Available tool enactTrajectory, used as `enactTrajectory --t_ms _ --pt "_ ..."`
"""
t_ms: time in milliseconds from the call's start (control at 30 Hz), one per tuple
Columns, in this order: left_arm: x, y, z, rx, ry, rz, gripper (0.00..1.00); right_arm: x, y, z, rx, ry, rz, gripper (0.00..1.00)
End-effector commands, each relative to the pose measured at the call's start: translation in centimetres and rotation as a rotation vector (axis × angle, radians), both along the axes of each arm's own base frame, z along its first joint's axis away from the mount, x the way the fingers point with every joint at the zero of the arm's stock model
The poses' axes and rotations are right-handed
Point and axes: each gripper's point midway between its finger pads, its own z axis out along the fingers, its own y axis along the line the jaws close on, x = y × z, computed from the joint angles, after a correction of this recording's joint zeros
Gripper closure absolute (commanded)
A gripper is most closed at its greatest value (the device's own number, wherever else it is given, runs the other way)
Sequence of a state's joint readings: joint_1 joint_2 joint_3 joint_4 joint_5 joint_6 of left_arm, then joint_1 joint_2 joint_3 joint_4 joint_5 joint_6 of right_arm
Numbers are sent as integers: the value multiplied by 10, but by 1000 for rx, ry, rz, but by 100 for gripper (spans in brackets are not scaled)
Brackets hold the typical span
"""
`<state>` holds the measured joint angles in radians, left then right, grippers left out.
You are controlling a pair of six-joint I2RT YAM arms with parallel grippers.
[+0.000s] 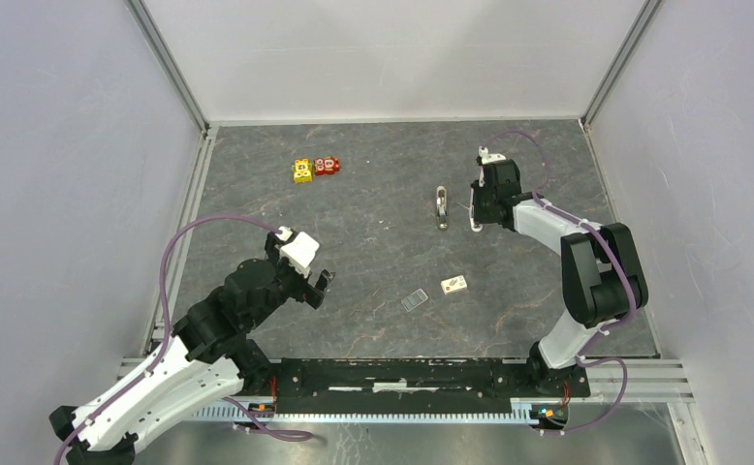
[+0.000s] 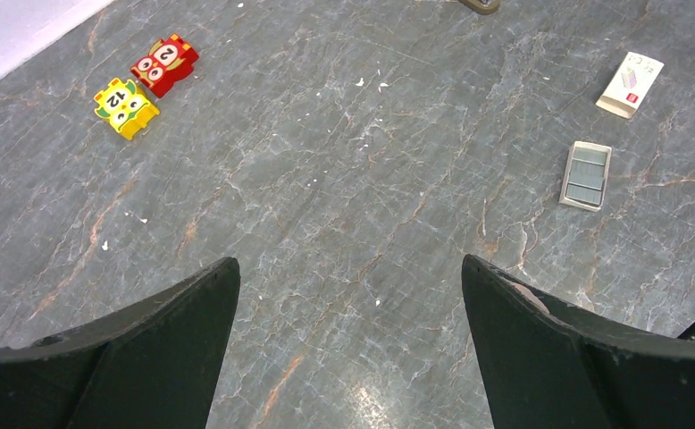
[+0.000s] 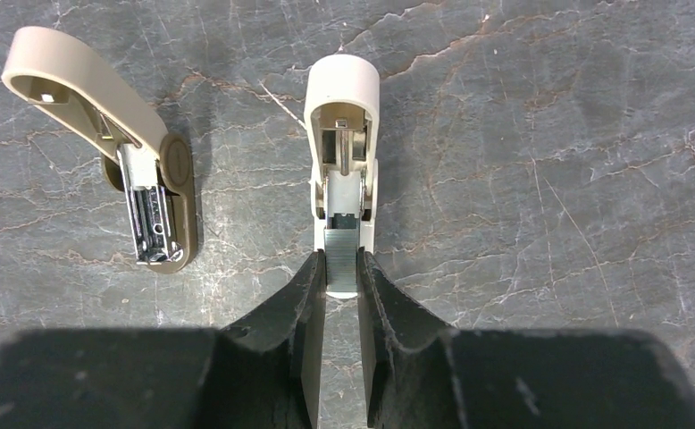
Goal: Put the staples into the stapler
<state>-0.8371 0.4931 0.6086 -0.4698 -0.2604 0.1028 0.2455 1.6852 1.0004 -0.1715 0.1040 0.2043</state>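
Note:
The cream-white stapler (image 3: 342, 98) lies open on the table, its grey metal channel facing up; in the top view (image 1: 477, 208) it lies under the right gripper. A grey staple strip (image 3: 342, 255) sits in the near end of the channel. My right gripper (image 3: 342, 268) is shut on that strip, one finger on each side, low over the stapler; it also shows in the top view (image 1: 476, 218). My left gripper (image 2: 348, 268) is open and empty above bare table at the near left (image 1: 317, 286).
A second, tan stapler (image 3: 152, 206) lies open just left of the white one (image 1: 441, 206). A small tray of staples (image 2: 586, 175) and a staple box (image 2: 630, 84) lie mid-table (image 1: 413, 299), (image 1: 454, 285). Yellow and red toy blocks (image 1: 315, 169) sit at the far left.

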Motion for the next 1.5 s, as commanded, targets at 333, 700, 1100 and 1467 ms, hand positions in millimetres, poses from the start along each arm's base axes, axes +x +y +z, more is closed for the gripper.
enactTrajectory --t_ms 333,700,1100,1467 --pt "6 1 9 14 -48 2 0 16 5 12 52 -68 -10 76" --pt "6 1 9 12 -49 2 0 14 2 7 68 -63 -18 76" --pt "7 1 8 17 -48 3 0 13 3 -2 78 -47 -20 76" --pt "7 1 8 15 -48 3 0 13 -1 -4 68 -46 -26 76"
